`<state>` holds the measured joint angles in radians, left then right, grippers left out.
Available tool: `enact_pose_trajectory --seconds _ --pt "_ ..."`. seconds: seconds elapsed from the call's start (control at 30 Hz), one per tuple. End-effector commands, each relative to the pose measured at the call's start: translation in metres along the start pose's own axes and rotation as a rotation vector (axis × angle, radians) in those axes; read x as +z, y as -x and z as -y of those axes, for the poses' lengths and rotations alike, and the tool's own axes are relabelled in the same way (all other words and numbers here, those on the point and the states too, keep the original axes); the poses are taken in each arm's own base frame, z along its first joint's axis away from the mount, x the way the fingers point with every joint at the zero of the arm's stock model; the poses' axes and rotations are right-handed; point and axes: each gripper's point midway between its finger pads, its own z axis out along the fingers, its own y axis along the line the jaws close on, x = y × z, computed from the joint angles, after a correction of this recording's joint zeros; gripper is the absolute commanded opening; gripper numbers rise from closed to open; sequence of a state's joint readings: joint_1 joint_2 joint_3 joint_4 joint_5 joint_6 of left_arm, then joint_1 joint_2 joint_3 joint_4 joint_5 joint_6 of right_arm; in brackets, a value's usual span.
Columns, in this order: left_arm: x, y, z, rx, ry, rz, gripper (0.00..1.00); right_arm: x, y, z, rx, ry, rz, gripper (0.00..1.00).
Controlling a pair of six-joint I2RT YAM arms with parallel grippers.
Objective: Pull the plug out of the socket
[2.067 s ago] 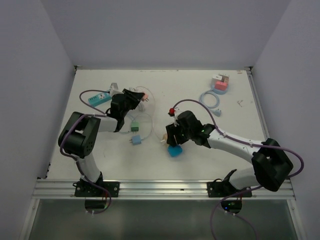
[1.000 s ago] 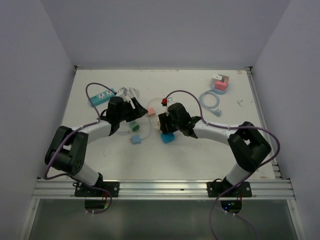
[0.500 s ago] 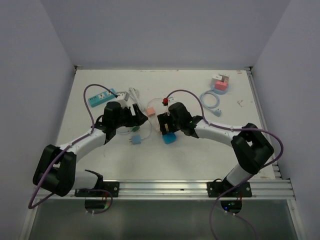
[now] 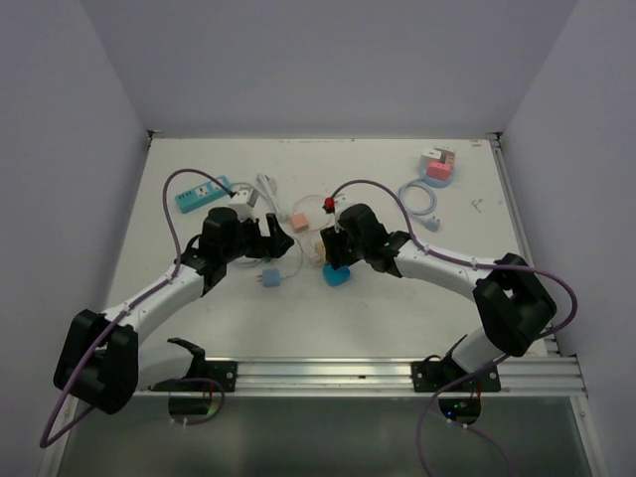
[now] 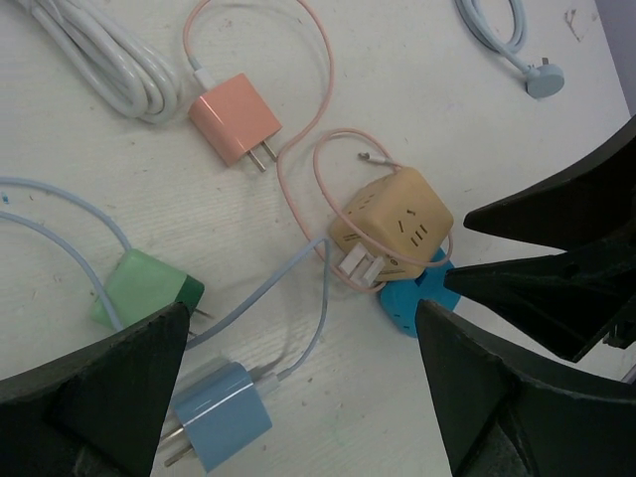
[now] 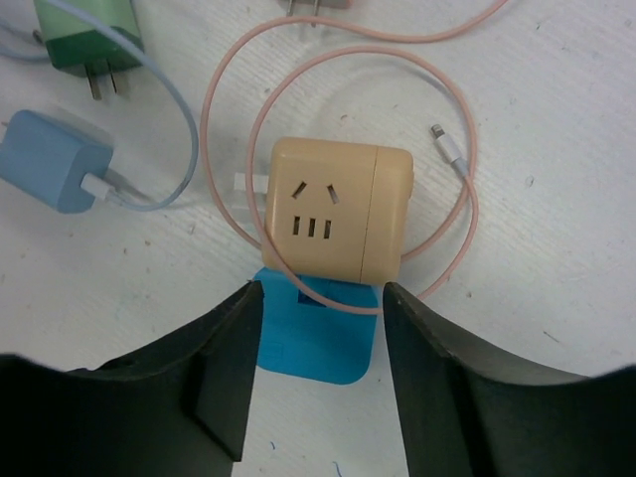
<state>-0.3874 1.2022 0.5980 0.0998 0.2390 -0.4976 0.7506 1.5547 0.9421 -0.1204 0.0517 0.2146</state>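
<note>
A tan socket cube (image 6: 336, 211) (image 5: 390, 224) (image 4: 323, 244) with slots on its top face lies against a blue cube (image 6: 318, 338) (image 5: 417, 295) (image 4: 336, 275). White plug ends (image 5: 361, 266) (image 6: 244, 184) stick out at the tan cube's side. A pink cable loops round both cubes. My right gripper (image 6: 318, 290) (image 4: 334, 261) hangs over the blue cube, and its fingers (image 6: 224, 368) do not touch the cube's two sides. My left gripper (image 5: 301, 310) (image 4: 275, 236) hangs wide open over the chargers and their cables, left of the cubes, touching nothing.
Near the cubes lie a pink charger (image 5: 234, 117), a green charger (image 5: 144, 288) and a light-blue charger (image 5: 214, 417) with their cables. A white cable coil (image 5: 109, 60) and a teal power strip (image 4: 202, 194) sit at the back left. A pale-blue cable (image 4: 419, 204) lies at the back right.
The left arm moved toward the front of the table and its jaws spread wide. The right gripper widened, then narrowed again over the blue cube, which shifted slightly up the table.
</note>
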Motion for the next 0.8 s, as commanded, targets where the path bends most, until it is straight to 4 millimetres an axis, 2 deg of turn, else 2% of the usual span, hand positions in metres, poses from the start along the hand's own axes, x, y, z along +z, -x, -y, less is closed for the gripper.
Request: enact_pose_trajectory --seconds 0.0,0.1,0.27,0.4,0.6,0.7,0.77 --pt "-0.012 0.028 0.006 0.051 0.029 0.063 1.0 -0.003 -0.005 -0.006 -0.033 0.044 -0.017 0.53" --pt "-0.021 0.035 0.003 0.046 0.071 0.074 1.0 0.001 -0.005 -0.006 -0.042 0.044 -0.023 0.52" --pt "-0.033 0.044 -0.012 0.044 0.194 0.082 1.0 0.008 -0.005 -0.006 -0.052 0.035 -0.03 0.48" --pt "-0.04 0.049 -0.012 0.046 0.203 0.108 0.99 0.012 -0.009 -0.006 -0.061 0.016 -0.042 0.43" --pt "-0.04 0.046 -0.014 0.05 0.21 0.103 1.0 0.018 -0.013 -0.003 -0.08 -0.032 -0.05 0.41" --pt "-0.038 0.041 -0.017 0.044 0.215 0.092 1.0 0.02 -0.013 -0.001 -0.075 -0.052 -0.046 0.36" --pt "-0.037 0.039 -0.016 0.042 0.207 0.088 1.0 0.019 -0.011 0.004 -0.069 -0.083 -0.036 0.28"
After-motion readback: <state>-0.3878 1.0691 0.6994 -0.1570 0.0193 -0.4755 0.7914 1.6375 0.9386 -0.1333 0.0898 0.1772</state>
